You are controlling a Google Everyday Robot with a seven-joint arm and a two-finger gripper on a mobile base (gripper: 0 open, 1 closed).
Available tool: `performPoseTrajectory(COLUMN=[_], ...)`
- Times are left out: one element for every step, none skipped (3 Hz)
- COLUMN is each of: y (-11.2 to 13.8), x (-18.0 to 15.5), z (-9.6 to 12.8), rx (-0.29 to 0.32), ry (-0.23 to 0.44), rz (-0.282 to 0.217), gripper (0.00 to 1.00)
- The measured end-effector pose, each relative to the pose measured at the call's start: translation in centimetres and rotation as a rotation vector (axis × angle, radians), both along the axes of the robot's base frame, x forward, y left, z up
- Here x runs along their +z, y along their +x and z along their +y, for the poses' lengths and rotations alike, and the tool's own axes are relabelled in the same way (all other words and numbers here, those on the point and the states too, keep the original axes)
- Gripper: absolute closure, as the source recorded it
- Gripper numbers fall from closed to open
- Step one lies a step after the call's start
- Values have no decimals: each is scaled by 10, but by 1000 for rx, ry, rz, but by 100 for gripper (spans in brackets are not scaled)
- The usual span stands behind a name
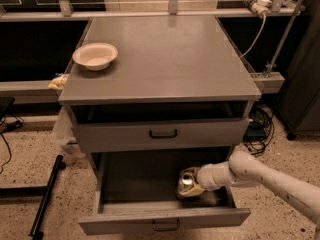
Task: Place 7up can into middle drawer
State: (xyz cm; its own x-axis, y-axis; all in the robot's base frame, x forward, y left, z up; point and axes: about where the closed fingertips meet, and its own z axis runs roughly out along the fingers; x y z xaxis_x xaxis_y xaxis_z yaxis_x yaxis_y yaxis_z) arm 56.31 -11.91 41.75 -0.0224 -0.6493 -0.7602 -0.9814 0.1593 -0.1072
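Observation:
The middle drawer (165, 219) is pulled out wide below the taller-fronted drawer, its tray open to view. The 7up can (186, 181), silvery with a shiny pull-tab top, is tipped on its side inside the tray, right of its middle and low near the floor. My gripper (190, 185) reaches in from the right on a white arm and is shut on the can. I cannot tell whether the can touches the tray floor.
A cream bowl (95, 55) sits on the cabinet top (170, 54) at the left rear. The upper drawer (162, 133) juts out slightly above the open tray. A black bar (46, 196) lies on the floor at left. Cables hang at right.

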Motion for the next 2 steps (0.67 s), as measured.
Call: performPoseTrajectory(y=[3, 3], x=[-9, -9], z=[1, 1], rx=[9, 9], ry=[2, 2], rz=[0, 0], gripper=[100, 81])
